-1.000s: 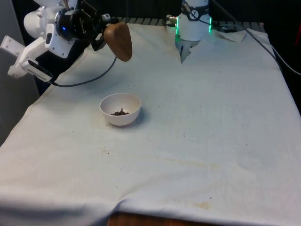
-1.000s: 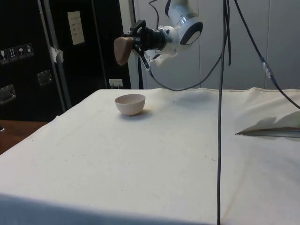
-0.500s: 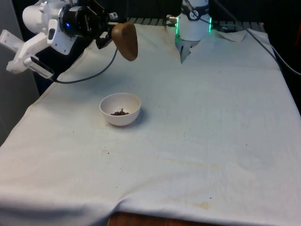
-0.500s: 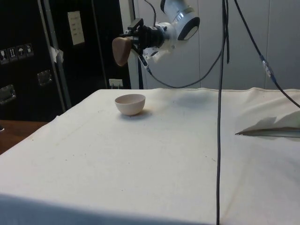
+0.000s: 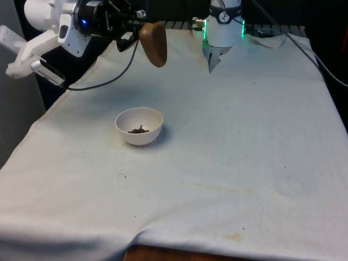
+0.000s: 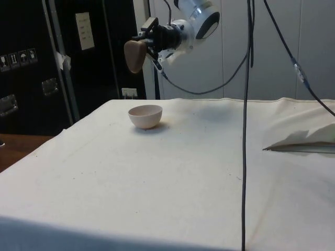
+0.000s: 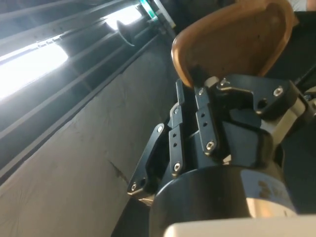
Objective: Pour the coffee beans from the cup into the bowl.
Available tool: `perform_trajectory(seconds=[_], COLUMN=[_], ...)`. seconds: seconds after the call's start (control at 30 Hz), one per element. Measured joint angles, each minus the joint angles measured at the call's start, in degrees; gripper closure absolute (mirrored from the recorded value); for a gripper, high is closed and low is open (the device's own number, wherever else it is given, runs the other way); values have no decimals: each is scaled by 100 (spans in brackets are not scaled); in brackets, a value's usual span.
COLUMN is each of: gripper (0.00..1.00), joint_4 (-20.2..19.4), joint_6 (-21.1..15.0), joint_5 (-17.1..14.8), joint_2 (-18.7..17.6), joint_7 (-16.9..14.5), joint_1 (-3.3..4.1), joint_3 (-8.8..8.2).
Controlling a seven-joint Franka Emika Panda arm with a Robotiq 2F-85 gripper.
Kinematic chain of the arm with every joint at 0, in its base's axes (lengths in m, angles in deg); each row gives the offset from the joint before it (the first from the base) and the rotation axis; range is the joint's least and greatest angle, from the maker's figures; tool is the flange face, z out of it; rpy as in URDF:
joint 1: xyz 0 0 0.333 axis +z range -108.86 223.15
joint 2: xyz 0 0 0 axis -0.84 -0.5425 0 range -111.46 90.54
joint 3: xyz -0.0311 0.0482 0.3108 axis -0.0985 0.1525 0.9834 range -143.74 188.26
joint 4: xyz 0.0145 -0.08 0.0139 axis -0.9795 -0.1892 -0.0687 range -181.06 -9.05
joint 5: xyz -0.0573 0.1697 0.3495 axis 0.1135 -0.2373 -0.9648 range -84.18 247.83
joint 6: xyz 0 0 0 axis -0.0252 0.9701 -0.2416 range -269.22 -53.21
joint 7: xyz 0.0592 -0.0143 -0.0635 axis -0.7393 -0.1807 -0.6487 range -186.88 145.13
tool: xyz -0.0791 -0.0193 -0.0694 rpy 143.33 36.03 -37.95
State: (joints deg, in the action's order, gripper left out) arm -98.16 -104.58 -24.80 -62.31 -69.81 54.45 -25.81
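Since the earlier frames, arm and pincer (image 5: 137, 26) have risen and shifted toward the front view's right, carrying the brown cup (image 5: 154, 43) away from the bowl (image 5: 139, 125). Pincer state: clenched on the cup's rim. Cup: tilted, high above the table (image 5: 244, 141). Bowl: holds coffee beans (image 5: 139, 130). Pouring appears complete.

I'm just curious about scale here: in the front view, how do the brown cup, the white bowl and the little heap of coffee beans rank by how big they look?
1. White bowl, the widest.
2. Brown cup, held by the gripper; narrower, though it is tilted, so its true rank against the bowl is unsure.
3. Coffee beans, a small heap in the bowl.
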Motion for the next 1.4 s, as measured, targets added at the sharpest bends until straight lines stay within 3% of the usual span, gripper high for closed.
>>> perform_trajectory(seconds=[0.43,0.7,1.4], gripper=[98,98,98], joint_4=[6,6,-126], joint_6=[-23,-29,-34], joint_5=[453,670,1839], joint_2=[189,281,814], joint_7=[-264,-395,-968], joint_1=[172,241,390], joint_3=[-115,-143,-183])
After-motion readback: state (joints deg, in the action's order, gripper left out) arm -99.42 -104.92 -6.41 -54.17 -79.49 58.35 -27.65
